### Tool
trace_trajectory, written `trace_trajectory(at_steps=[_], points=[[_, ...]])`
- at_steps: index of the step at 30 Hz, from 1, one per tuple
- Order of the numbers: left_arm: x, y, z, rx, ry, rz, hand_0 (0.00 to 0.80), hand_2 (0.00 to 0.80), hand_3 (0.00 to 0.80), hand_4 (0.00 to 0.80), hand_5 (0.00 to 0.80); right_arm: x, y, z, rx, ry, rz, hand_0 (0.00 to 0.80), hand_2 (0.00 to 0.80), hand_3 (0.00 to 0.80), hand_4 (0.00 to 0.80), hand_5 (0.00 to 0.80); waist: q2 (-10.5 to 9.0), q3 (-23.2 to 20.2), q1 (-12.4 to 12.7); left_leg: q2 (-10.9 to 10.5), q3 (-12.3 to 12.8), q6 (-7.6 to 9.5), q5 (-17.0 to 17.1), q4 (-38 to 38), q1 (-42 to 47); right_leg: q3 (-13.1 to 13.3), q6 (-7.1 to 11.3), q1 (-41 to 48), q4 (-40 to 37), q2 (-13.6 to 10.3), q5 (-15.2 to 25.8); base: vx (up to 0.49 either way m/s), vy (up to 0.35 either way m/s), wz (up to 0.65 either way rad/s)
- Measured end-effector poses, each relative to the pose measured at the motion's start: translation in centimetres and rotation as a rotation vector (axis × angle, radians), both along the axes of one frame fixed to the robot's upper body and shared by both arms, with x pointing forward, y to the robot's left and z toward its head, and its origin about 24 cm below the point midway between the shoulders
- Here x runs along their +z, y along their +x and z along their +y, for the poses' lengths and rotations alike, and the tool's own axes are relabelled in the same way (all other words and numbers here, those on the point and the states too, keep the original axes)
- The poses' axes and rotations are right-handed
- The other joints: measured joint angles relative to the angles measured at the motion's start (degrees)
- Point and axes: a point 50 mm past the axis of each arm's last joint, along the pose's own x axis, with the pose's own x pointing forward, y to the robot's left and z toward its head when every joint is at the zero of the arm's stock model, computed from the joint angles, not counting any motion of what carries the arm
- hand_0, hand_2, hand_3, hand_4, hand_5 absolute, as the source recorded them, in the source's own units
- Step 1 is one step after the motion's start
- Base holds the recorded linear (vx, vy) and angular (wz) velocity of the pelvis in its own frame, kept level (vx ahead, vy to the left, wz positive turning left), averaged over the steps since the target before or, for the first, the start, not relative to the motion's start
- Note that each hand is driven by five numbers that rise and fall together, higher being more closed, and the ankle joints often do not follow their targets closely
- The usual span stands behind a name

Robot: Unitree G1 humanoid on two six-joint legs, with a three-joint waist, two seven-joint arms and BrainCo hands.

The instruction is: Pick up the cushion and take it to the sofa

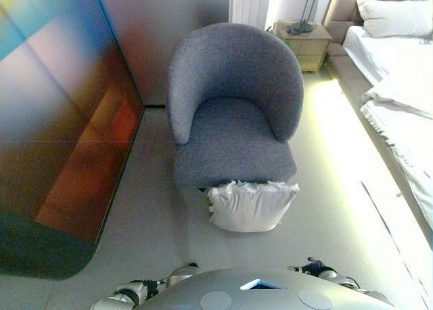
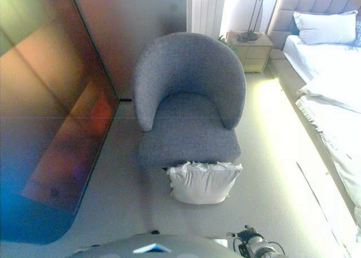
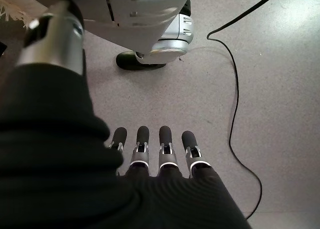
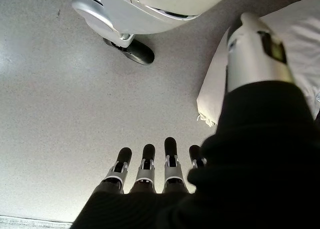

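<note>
A white cushion (image 1: 250, 205) stands on its edge on the pale floor, leaning against the front of a grey tub armchair (image 1: 233, 114). No hand touches it. My left hand (image 3: 142, 139) hangs low over bare floor, open, its fingers straight and holding nothing. My right hand (image 4: 170, 149) hangs the same way, open and empty. In the right wrist view a corner of the cushion (image 4: 212, 94) lies on the floor beyond its thumb.
A glossy dark panel (image 1: 61, 120) runs along the left side. A bed (image 1: 399, 86) with white covers lines the right, with a bedside cabinet (image 1: 304, 42) and lamp at the back. A strip of floor runs between armchair and bed.
</note>
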Motion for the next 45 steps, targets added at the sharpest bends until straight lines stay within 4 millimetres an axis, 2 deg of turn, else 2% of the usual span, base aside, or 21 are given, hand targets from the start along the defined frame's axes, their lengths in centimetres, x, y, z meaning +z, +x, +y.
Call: trace_trajectory(at_steps=[35,38,39,40,41,42,43,44,45], points=[[0.0,0.1,0.1,-0.04,0.014,0.013,0.0,0.0,0.0,0.0,0.0,0.0,0.0,0.0,0.0,-0.001,0.001,0.0,0.0,0.0,0.0,0.0,-0.07,0.0,0.0,0.2,0.0,-0.02,0.0,0.6,0.0,0.1,-0.05,-0.2,0.2,0.4,0.0,-0.006,-0.025,0.0],[0.1,0.9,0.2,-0.046,0.026,-0.013,0.0,0.0,0.0,0.0,0.0,0.2,1.0,-0.1,0.006,-0.003,-0.019,0.0,0.0,0.0,0.0,0.0,-0.16,1.7,0.0,0.7,0.0,-0.6,-1.2,5.3,-2.3,0.4,-0.3,-1.8,2.9,0.7,-1.6,-0.088,-0.125,-0.03],[0.2,1.3,0.4,-0.044,0.035,-0.022,0.0,0.0,0.0,0.0,0.0,0.3,2.1,0.0,0.012,0.001,-0.037,0.0,0.0,0.0,0.0,0.0,-0.13,3.1,0.2,1.3,-0.2,-1.16,-1.6,8.7,-4.4,0.8,-1.01,-4.3,6.5,1.0,-3.1,-0.071,-0.144,-0.13],[0.3,2.0,0.6,-0.043,0.045,-0.039,0.0,0.0,0.0,0.0,0.0,0.5,3.1,0.1,0.019,0.005,-0.057,0.0,0.0,0.0,0.0,0.0,-0.91,4.6,0.4,1.0,-0.3,-1.79,-1.3,12.8,-6.4,1.5,-1.53,-6.0,9.6,0.7,-4.2,-0.035,-0.141,-0.23],[0.3,2.4,0.8,-0.04,0.05,-0.051,0.0,0.0,0.0,0.0,0.0,0.6,4.0,0.2,0.025,0.009,-0.073,0.0,0.0,0.0,0.0,0.0,-1.89,5.8,1.1,0.8,-0.4,-3.11,-0.6,17.4,-8.7,2.0,-2.05,-7.7,12.5,0.2,-5.1,0.01,-0.125,-0.47],[0.4,2.7,1.0,-0.036,0.059,-0.06,0.0,0.0,0.0,0.0,0.0,0.8,4.9,0.2,0.031,0.009,-0.089,0.0,0.0,0.0,0.0,0.0,-3.5,7.1,1.7,0.0,-1.5,-6.33,2.8,23.8,-12.5,3.6,-2.77,-9.7,15.2,-1.1,-5.7,0.036,-0.064,-0.48],[0.5,2.6,1.1,-0.021,0.058,-0.058,0.0,0.0,0.0,0.0,0.0,0.9,5.2,0.2,0.032,0.007,-0.092,0.0,0.0,0.0,0.0,0.0,-4.37,7.3,3.0,-0.5,-3.0,-6.96,5.7,26.1,-13.9,4.6,-3.42,-9.9,15.1,-1.7,-5.5,0.09,-0.017,-0.55],[0.4,2.4,1.0,-0.017,0.05,-0.053,0.0,0.0,0.0,0.0,0.0,1.0,5.1,-0.1,0.031,0.0,-0.087,0.0,0.0,0.0,0.0,0.0,-4.72,7.6,3.1,-0.8,-3.7,-5.69,7.0,28.3,-15.0,5.0,-4.2,-10.0,15.0,-2.0,-5.0,0.189,0.024,-0.48],[0.2,1.8,0.6,-0.005,0.033,-0.038,0.0,0.0,0.0,0.0,0.0,1.0,4.9,-0.3,0.036,-0.01,-0.075,0.0,0.0,0.0,0.0,0.0,-4.27,7.9,4.2,-0.9,-4.0,-4.68,5.5,31.0,-15.9,4.8,-4.88,-9.6,14.3,-1.9,-4.5,0.273,0.032,-0.48]])
